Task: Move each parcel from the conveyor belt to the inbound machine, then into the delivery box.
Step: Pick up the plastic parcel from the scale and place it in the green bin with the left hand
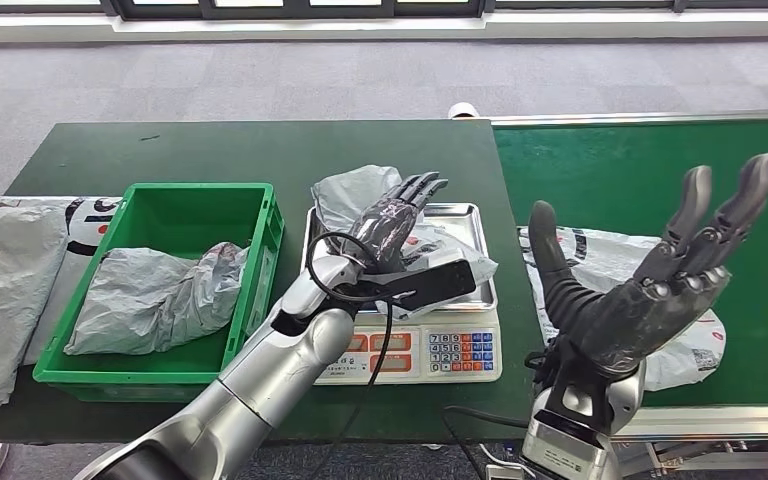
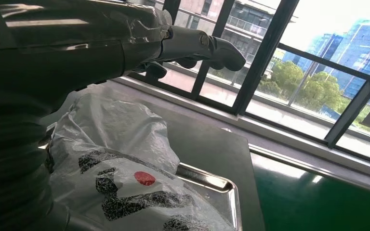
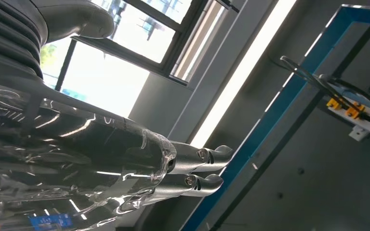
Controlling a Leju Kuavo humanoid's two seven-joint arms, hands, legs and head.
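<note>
Nearest the robot, the right hand [image 1: 650,290] is raised over the near edge of the green conveyor belt [image 1: 650,170], palm tipped up, fingers spread and straight, thumb out to the side, holding nothing. Just under and behind it a white plastic parcel bag with black print [image 1: 610,255] lies flat on the belt, untouched by that hand.

Beside the belt, on the dark green table [image 1: 210,150], sits the white electronic scale with a steel tray and a coloured keypad [image 1: 460,350]. On its tray lies a crumpled grey-white plastic parcel with black lettering and a red dot [image 2: 125,187]. The silver left arm reaches in across the scale's front, and the left hand [image 1: 395,215] lies stretched over that parcel, fingers long and apart, not closed on it; whether the palm actually touches the plastic I cannot tell. From the left wrist view the fingers [image 2: 212,48] point out above the bag, clear of it.

Further left, the green plastic crate [image 1: 260,225] holds one crumpled grey plastic bag [image 1: 160,290], slumped toward its near side. At the table's far left end another grey-white parcel bag [image 1: 0,290] lies flat beside the crate.
</note>
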